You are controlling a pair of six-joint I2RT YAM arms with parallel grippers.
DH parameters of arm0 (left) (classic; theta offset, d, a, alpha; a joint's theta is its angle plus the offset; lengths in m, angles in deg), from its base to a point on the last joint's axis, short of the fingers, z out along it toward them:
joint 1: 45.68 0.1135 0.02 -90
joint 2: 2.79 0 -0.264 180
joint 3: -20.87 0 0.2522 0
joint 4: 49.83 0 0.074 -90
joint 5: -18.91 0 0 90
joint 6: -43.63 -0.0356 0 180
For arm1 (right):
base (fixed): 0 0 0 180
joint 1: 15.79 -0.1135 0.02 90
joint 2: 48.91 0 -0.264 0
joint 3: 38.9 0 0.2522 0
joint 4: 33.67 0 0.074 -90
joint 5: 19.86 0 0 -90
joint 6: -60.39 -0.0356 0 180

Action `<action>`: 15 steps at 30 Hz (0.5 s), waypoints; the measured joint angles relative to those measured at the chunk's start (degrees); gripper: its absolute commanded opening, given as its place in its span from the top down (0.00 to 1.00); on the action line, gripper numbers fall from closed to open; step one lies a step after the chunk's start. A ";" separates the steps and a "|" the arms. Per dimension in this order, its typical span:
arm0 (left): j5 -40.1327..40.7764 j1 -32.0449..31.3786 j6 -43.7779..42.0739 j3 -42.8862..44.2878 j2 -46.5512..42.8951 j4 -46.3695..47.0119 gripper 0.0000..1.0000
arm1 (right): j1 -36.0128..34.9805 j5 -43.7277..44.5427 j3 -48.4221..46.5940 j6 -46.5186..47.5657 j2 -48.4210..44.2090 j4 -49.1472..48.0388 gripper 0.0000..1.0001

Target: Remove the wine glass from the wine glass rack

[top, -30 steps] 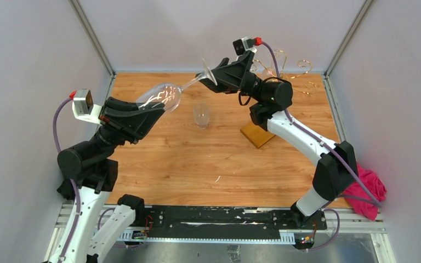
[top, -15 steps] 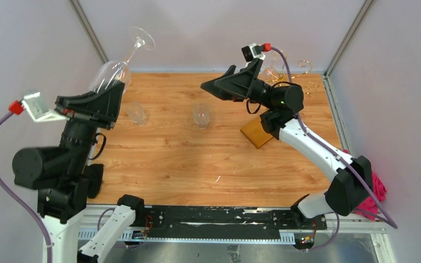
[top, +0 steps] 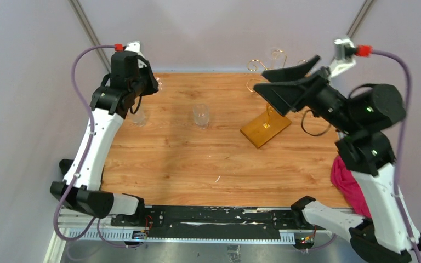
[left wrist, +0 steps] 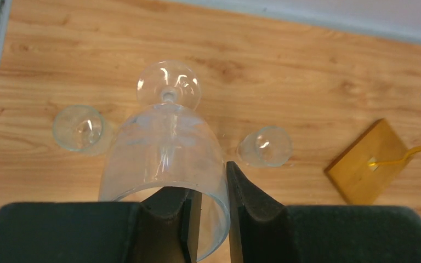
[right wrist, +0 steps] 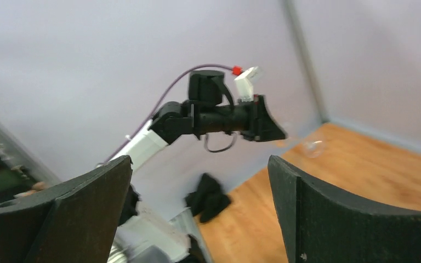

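Observation:
The clear wine glass (left wrist: pixel 164 148) hangs foot-down over the back left of the table. My left gripper (left wrist: pixel 208 186) is shut on its rim, one finger inside the bowl and one outside. From above, that left gripper (top: pixel 140 86) points down and hides most of the glass. The wine glass rack (top: pixel 268 61) shows gold spiral arms at the back right, on an amber base (top: pixel 264 130). My right gripper (top: pixel 266 81) hovers high beside the rack's arms, open and holding nothing. In its own view the right gripper (right wrist: pixel 200 181) looks across at the left arm (right wrist: pixel 219 118).
Two small clear glasses (top: pixel 138 115) (top: pixel 201 115) stand on the wooden table below and beside the held glass. A pink cloth (top: pixel 344 181) lies at the right edge behind the right arm. Grey walls close in the back and both sides.
The left arm swung the wine glass from raised at the left to the back left, turning it foot-down. The right arm pulled back to the right and opened wider.

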 measured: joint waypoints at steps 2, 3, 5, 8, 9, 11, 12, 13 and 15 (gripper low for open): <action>-0.02 0.00 -1.31 1.70 3.43 -3.04 1.00 | 0.00 5.46 -1.73 6.75 -3.02 6.78 0.00; -0.07 0.00 -1.81 2.38 4.61 -4.02 1.00 | 0.00 7.82 -2.14 9.27 -4.39 9.31 0.00; -0.48 0.00 -2.71 3.67 6.75 -5.64 1.00 | 0.02 13.35 -3.10 14.71 -6.80 14.34 0.00; -2.40 0.00 -3.87 6.25 9.94 -8.48 1.00 | 0.02 19.67 -3.54 19.65 -7.41 19.08 0.00; -3.28 0.00 -4.33 7.43 11.41 -9.16 1.00 | 0.02 21.66 -3.52 20.90 -7.23 20.72 0.00; -5.29 0.00 -5.22 9.31 14.82 -9.94 1.00 | 0.02 24.70 -3.37 22.69 -6.62 23.10 0.00; -6.25 0.00 -5.62 9.75 16.57 -10.10 1.00 | 0.02 26.03 -3.15 23.54 -6.05 24.20 0.00; -6.95 0.00 -5.88 9.84 17.99 -10.21 1.00 | 0.02 26.73 -2.99 23.96 -5.75 24.79 0.00; -8.35 0.00 -6.40 9.86 21.35 -10.93 1.00 | 0.02 28.57 -2.64 24.87 -5.20 25.97 0.00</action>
